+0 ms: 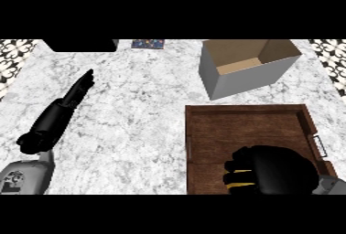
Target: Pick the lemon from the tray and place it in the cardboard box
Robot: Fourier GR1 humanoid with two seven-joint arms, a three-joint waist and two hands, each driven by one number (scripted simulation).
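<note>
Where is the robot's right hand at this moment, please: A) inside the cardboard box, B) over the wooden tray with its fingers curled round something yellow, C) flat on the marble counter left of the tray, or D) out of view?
B: the right hand sits over the near part of the tray, fingers curled round the lemon, of which yellow slivers show; the cardboard box stands beyond.
</note>
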